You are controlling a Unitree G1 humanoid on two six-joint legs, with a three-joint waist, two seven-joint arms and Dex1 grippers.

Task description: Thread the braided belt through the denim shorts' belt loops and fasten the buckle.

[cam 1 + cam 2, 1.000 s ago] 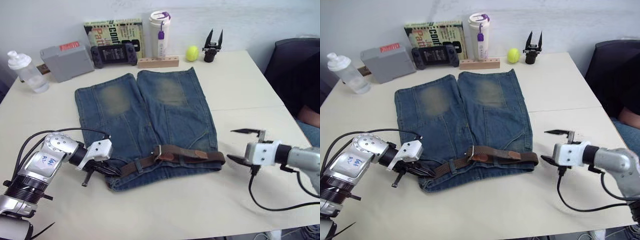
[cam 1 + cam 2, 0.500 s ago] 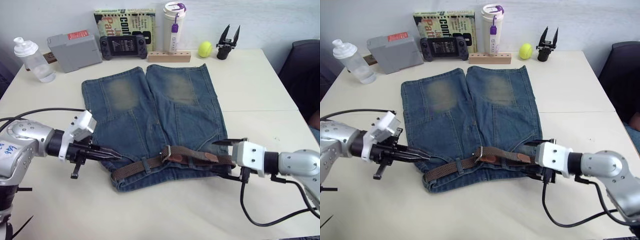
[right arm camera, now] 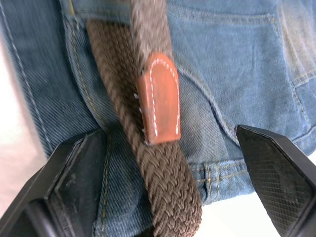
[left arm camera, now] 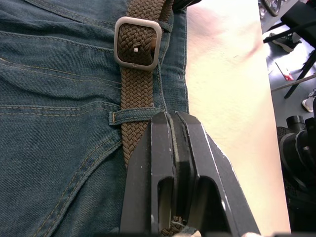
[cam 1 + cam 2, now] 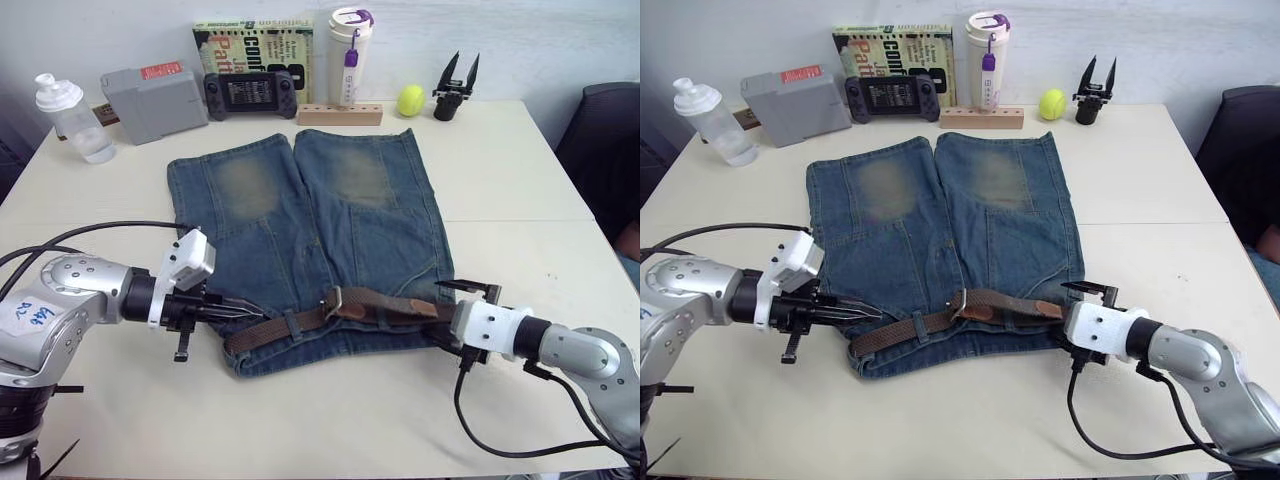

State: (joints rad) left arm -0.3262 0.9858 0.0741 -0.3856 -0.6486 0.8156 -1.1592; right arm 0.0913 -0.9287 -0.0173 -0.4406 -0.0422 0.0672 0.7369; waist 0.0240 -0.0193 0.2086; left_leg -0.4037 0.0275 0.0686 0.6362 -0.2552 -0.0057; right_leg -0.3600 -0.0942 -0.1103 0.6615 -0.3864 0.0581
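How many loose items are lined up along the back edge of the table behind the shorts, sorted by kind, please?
Bottles: 2, a clear shaker bottle and a white tumbler with a purple lid.
Boxes: 1, grey.
Game consoles: 1, handheld.
Books: 1.
Wooden blocks: 1.
Tennis balls: 1.
Spare black grippers: 1.
Total: 8.

Office or lab room: pale worktop [image 5: 520, 180] against white wall, book [image 5: 252, 45], game console [image 5: 250, 92], spare gripper [image 5: 455, 85], office chair [image 5: 600, 130]
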